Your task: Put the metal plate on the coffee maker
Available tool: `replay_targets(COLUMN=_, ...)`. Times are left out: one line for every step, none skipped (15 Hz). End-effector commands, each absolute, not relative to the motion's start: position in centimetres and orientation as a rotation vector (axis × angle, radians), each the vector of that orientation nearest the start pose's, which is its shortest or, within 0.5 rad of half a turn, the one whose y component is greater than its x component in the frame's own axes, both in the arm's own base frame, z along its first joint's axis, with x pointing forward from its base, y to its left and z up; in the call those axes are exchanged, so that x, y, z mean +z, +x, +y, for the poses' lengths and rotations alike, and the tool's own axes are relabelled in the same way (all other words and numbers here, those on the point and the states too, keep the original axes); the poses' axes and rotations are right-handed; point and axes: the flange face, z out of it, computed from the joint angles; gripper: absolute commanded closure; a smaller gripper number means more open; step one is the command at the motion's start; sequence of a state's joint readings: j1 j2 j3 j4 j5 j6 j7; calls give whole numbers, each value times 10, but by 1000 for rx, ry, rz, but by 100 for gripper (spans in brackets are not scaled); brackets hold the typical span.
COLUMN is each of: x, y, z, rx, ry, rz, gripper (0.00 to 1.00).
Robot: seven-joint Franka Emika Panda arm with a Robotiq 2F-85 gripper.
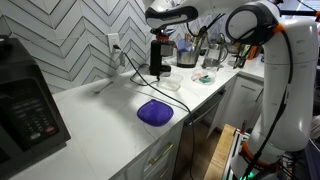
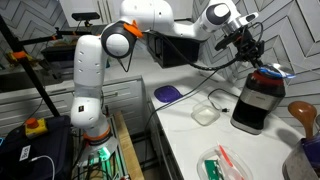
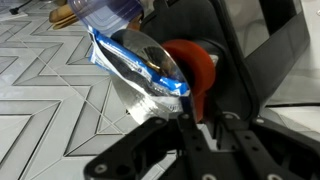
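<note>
Nearest, at the front corner of the white counter [image 1: 100,125]: black microwave [image 1: 25,105]. Mid-counter: purple dish [image 1: 154,112], standing alone, with a clear container [image 1: 170,83] beyond it. Further back, by the tiled wall: coffee maker [image 1: 157,60], tall, black, upright, cord trailing over the counter. At its top: metal plate [image 3: 140,60], shiny, tilted in the wrist view. Directly above: gripper [image 2: 248,52], pointing down, close to the plate. I cannot tell whether it is clenched on the rim or released. Farthest: pots [image 1: 187,55] at the counter's far end.
</note>
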State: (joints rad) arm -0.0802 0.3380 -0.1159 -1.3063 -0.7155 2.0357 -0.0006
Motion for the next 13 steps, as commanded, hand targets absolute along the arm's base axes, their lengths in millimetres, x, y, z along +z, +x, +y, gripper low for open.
replay_targets(x=616, y=676, z=-158, rx=406, ry=2376, rz=-12, gripper=43)
replay_targets(x=621, y=675, z=-156, rx=426, ry=2372, rz=-12, gripper=36)
replay_targets(x=626, y=674, z=-154, rx=440, ry=2368, rz=-12, gripper=27)
replay_targets(x=636, y=671, z=-147, rx=475, ry=2365, rz=-3, gripper=21)
replay_targets(x=644, y=670, z=-142, rx=504, ry=2362, rz=10, gripper=14)
replay_targets(x=655, y=668, z=-129, rx=569, ry=2367, rz=47, gripper=5)
replay_targets(x=667, y=664, z=-115, rx=651, ry=2374, rz=103, gripper=1)
replay_targets(x=677, y=658, z=-100, rx=708, ry=2367, rz=156, gripper=0)
replay_targets(x=685, y=651, z=-83, rx=761, ry=2349, rz=221, gripper=0)
replay_targets(x=688, y=639, z=-65, rx=806, ry=2336, rz=284, gripper=0)
replay_targets(x=685, y=668, z=-88, rx=756, ry=2324, rz=188, gripper=0)
replay_targets(x=692, y=661, z=-74, rx=793, ry=2319, rz=224, gripper=0)
replay_targets(x=695, y=654, z=-65, rx=806, ry=2321, rz=243, gripper=0)
